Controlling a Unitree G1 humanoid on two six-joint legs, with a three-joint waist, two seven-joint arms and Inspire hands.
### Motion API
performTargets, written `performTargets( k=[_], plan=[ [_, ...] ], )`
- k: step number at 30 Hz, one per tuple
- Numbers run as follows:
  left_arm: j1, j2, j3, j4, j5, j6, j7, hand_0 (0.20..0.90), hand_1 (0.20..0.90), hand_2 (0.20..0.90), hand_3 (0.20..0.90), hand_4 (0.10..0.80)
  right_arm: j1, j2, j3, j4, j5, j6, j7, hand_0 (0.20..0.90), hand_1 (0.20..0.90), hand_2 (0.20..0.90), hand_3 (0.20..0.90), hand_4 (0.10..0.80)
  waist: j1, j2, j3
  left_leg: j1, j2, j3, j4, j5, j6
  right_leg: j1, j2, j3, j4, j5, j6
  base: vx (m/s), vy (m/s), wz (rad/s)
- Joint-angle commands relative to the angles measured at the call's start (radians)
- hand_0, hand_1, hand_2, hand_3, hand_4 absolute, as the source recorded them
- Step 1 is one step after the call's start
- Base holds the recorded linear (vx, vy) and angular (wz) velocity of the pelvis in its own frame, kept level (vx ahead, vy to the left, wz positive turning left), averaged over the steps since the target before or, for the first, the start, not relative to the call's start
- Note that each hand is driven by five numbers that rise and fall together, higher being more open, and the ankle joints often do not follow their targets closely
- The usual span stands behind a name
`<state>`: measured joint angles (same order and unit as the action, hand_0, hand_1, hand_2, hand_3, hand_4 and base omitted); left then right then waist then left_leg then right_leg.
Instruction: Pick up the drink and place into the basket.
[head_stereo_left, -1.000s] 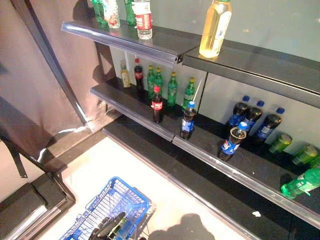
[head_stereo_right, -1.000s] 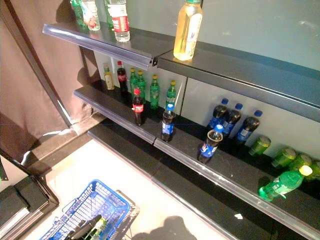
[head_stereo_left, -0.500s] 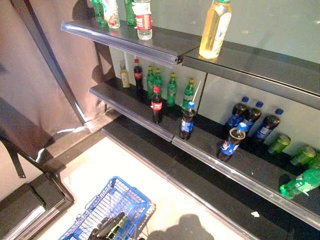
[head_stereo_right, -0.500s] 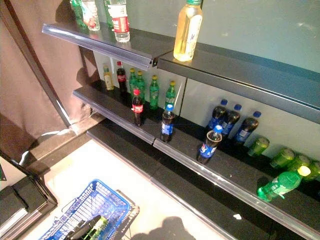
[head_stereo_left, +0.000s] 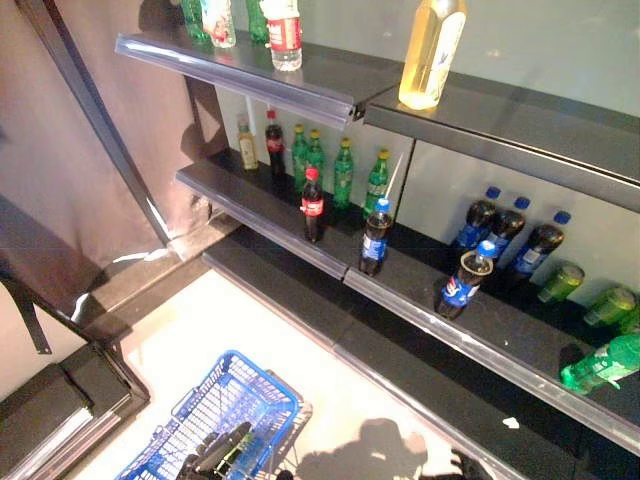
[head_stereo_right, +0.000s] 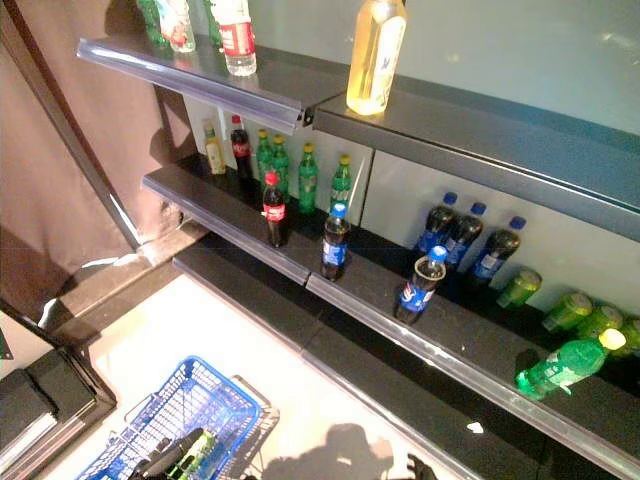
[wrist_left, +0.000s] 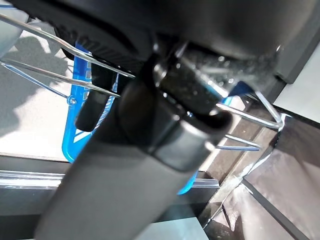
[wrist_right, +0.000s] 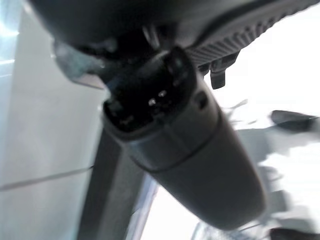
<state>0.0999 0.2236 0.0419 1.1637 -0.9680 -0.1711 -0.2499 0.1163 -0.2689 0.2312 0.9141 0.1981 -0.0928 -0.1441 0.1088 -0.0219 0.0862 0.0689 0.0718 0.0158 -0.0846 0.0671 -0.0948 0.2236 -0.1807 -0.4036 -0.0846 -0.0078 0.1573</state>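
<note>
The blue basket (head_stereo_left: 232, 405) hangs low at the left, its rim also in the right eye view (head_stereo_right: 190, 405). My left hand (head_stereo_left: 214, 457) is shut on its thin wire handles (wrist_left: 60, 75). A green drink (head_stereo_right: 203, 452) lies inside the basket. Drinks stand on the middle shelf (head_stereo_left: 400, 290): a red-labelled cola bottle (head_stereo_left: 313, 206), a blue-labelled dark bottle (head_stereo_left: 376, 238) and a tilted one (head_stereo_left: 462, 284). My right hand (head_stereo_left: 470, 466) shows low at the bottom edge, far below the shelf; its thumb (wrist_right: 195, 150) is straight and it holds nothing.
Green bottles (head_stereo_left: 343, 176) stand at the shelf's back, dark blue-capped bottles (head_stereo_left: 505, 232) to the right. Green cans (head_stereo_left: 560, 285) and a green bottle (head_stereo_left: 600, 365) lie at the far right. A yellow bottle (head_stereo_left: 431, 55) stands on the upper shelf. A dark curtain (head_stereo_left: 80, 150) hangs left.
The camera has tilted slightly. My right hand has come up into view at the bottom edge. The basket and left hand keep their place.
</note>
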Motion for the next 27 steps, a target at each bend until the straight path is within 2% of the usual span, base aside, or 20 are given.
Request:
performTargets(
  k=[1,6,12,18,27],
  plan=[
    [-0.009,-0.057,-0.077,-0.080,0.016,-0.010,-0.053,0.300,0.300,0.300,0.200,0.100,-0.024,-0.079,0.024,-0.242,-0.036,0.021,-0.067,0.900,0.900,0.900,0.900,0.800,0.017,0.000,-0.004,0.021,-0.013,0.079,-0.003,-0.047,0.020,-0.093,-0.004,0.049,0.073,0.017,-0.038,-0.006,-0.014,0.13],
    [0.025,-0.048,-0.067,-0.115,0.006,-0.005,-0.049,0.300,0.300,0.300,0.200,0.100,0.026,-0.145,0.016,-0.531,-0.051,0.036,-0.074,0.900,0.900,0.900,0.900,0.800,-0.007,-0.001,-0.005,0.026,-0.013,0.086,-0.003,-0.048,0.022,-0.093,-0.004,0.061,0.069,0.024,-0.035,-0.001,-0.004,0.09],
    [0.061,-0.051,-0.061,-0.133,-0.003,-0.011,-0.054,0.300,0.300,0.300,0.200,0.100,0.066,-0.203,-0.046,-0.784,-0.056,-0.006,-0.098,0.900,0.900,0.900,0.900,0.800,-0.026,0.003,-0.013,0.030,-0.012,0.102,-0.003,-0.053,0.026,-0.093,-0.004,0.077,0.058,0.031,-0.027,0.002,0.001,0.02],
    [0.106,-0.063,-0.056,-0.153,-0.008,-0.021,-0.055,0.300,0.300,0.300,0.200,0.100,0.087,-0.228,-0.145,-0.998,-0.073,-0.110,-0.254,0.900,0.900,0.900,0.900,0.800,-0.040,0.015,-0.017,0.032,-0.006,0.120,-0.003,-0.060,0.030,-0.104,-0.008,0.093,0.057,0.034,-0.017,0.007,0.007,-0.05],
    [0.157,-0.071,-0.044,-0.177,-0.002,-0.021,-0.060,0.300,0.300,0.300,0.200,0.100,0.123,-0.241,-0.249,-1.174,-0.091,-0.162,-0.418,0.900,0.900,0.900,0.900,0.800,-0.047,0.024,-0.022,0.029,-0.002,0.133,-0.003,-0.065,0.028,-0.113,-0.012,0.098,0.049,0.039,-0.003,0.031,0.004,-0.05]
  ],
)
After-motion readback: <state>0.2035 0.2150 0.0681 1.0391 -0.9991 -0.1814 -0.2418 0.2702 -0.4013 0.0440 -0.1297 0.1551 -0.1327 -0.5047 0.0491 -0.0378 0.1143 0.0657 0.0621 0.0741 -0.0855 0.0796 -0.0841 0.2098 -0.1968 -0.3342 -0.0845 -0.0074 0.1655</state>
